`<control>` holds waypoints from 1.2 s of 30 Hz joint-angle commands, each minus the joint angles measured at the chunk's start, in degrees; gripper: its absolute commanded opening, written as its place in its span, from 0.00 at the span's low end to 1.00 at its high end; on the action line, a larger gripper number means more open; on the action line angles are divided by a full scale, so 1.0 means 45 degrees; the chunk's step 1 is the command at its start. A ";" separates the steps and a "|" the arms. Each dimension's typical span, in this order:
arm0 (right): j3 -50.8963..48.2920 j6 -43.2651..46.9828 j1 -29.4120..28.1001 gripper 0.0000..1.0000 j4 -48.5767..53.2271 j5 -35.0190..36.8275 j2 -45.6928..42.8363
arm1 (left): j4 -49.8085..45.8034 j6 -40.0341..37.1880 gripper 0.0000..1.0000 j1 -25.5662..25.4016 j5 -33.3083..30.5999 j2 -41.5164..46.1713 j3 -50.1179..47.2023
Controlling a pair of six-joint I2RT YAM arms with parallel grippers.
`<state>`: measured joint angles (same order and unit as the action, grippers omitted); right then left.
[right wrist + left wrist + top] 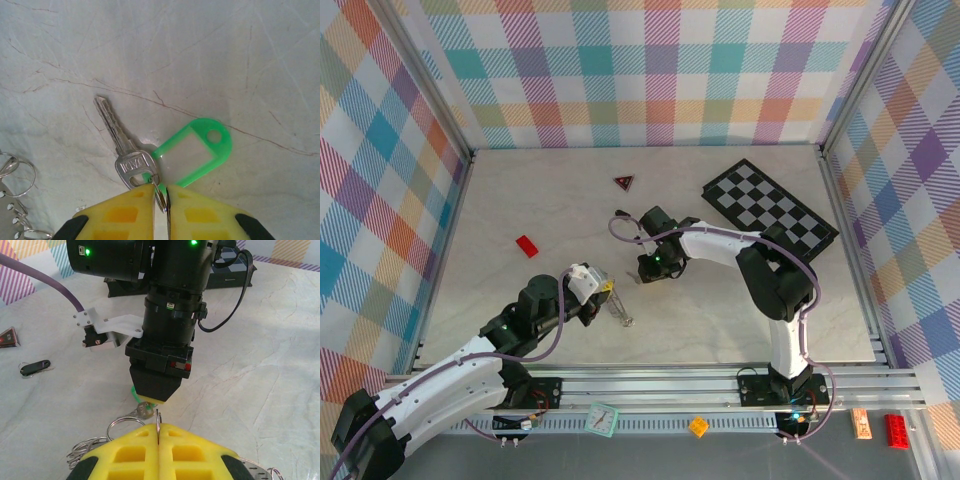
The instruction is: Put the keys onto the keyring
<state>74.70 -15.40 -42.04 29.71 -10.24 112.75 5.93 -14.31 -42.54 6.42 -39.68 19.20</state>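
two grippers meet over the middle of the pale marbled tabletop (720, 320), the left closed, the right still closing.

right gripper (160, 189): yellow fingers a narrow gap apart, closing around a small steel split ring (161, 196) at the tips. on that ring, just beyond the fingertips, sit a flat silver metal key (122, 147) and a translucent green plastic key tag (197, 150), both against the table. the key's long axis runs from its head at the fingers up and to the left in the right wrist view, blade tip pointing away from the gripper. the tag fans out to the upper right, its hole end farthest from the fingers.

left gripper (158, 430): yellow fingers shut flush, with a thin grey-silver wire keyring (157, 419) clamped edge-on in the seam and standing upright above the tips. the right gripper's black body comes down just in front of it; whether its tip touches the keyring i cannot tell.

several loose wire loops (85, 447) lie beside the left fingers, possibly part of the same bunch; the view crops them.

also on the table: small black oval fob (35, 367), dark red triangle (624, 182), red plastic brick (527, 246), black-and-white chequered board (770, 210).
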 commanded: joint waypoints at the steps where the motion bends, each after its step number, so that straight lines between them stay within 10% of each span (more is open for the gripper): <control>1: 0.0354 0.0221 -0.0090 0.14 0.0346 -0.0010 0.0160 | 0.0426 0.0186 0.00 0.0090 0.0176 0.0068 -0.0068; 15: 0.0107 0.0606 -0.0091 0.00 0.0117 -0.0010 -0.0468 | 0.0363 0.0190 0.00 0.0098 0.0128 0.0110 -0.0049; 36: -0.6373 0.4521 -0.0965 0.00 -0.5876 -0.1595 -0.8746 | 0.1684 0.0402 0.00 0.0089 0.1261 -0.0362 -0.0162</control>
<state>48.27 0.21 -46.06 9.85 -12.36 76.18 9.06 -12.62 -42.54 9.63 -41.43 18.90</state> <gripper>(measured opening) 0.046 0.043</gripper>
